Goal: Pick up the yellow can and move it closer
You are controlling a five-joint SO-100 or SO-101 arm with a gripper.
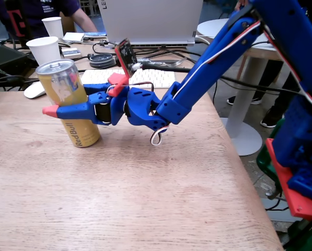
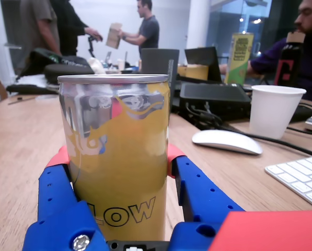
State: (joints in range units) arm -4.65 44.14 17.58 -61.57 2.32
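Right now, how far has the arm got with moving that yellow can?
The grab looks done: the fingers sit on both sides of the yellow can, which leans in the fixed view, its base apparently at the wooden table. Lifting has not started yet. Carrying it closer and putting it down is left.

Yellow can [image 1: 68,99], silver top, dark lettering, upright on table, between jaws
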